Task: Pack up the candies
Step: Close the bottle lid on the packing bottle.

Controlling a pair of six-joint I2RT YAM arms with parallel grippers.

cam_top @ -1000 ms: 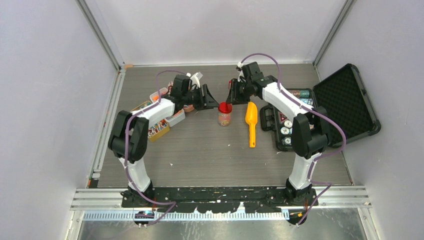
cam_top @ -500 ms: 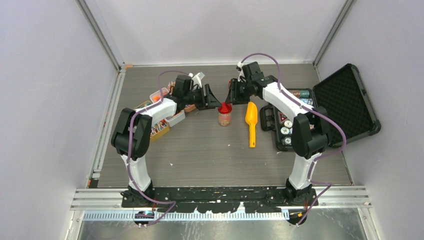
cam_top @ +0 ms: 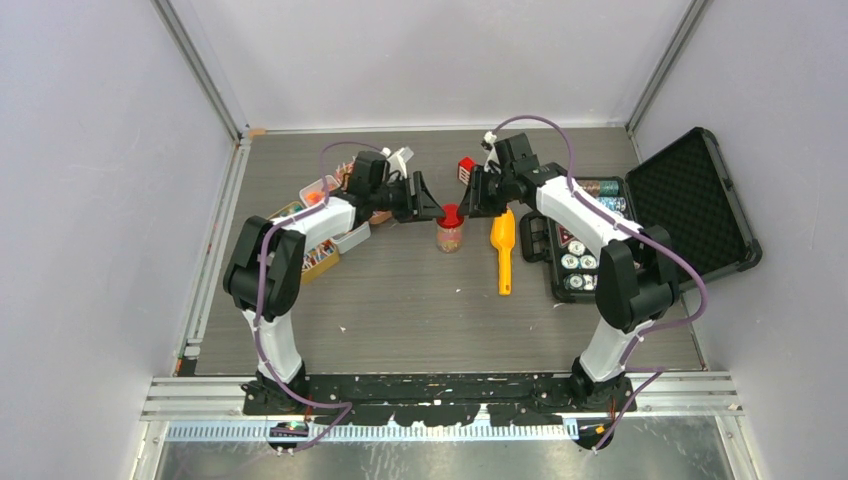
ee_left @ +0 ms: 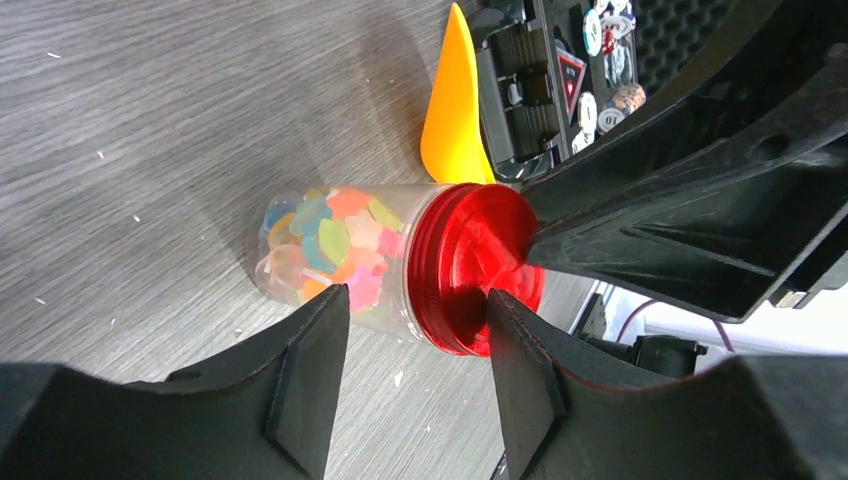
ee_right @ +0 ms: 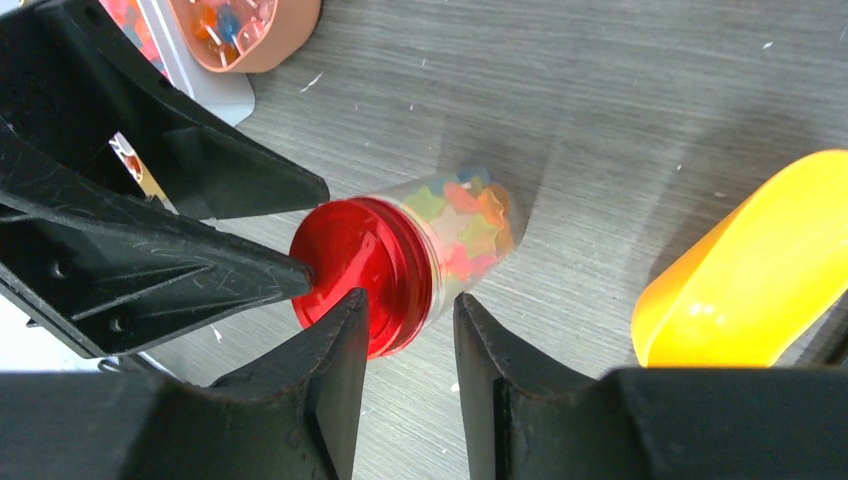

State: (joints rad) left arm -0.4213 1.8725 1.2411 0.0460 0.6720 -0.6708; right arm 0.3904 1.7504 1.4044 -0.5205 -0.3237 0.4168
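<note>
A small clear jar (cam_top: 450, 238) with a red lid (cam_top: 450, 213) stands mid-table, filled with multicoloured candies (ee_left: 325, 245). My left gripper (cam_top: 428, 206) is open just left of the lid. In the left wrist view (ee_left: 415, 375) its fingers straddle part of the jar's lid. My right gripper (cam_top: 477, 200) is open, just right of the lid. In the right wrist view (ee_right: 408, 378) its fingers sit close below the lid (ee_right: 360, 275) without gripping it. One fingertip of each gripper reaches the lid's top. More candies lie in an orange bowl (ee_right: 245, 25).
A yellow scoop (cam_top: 503, 243) lies right of the jar. An open black case (cam_top: 690, 200) with poker chips stands at the right. Candy tubs and trays (cam_top: 320, 225) crowd the left. A small red box (cam_top: 466, 167) stands behind the jar.
My right gripper has shifted right and nearer, uncovering the small red box behind it. My left gripper has edged right toward the jar's lid. The jar has not moved.
</note>
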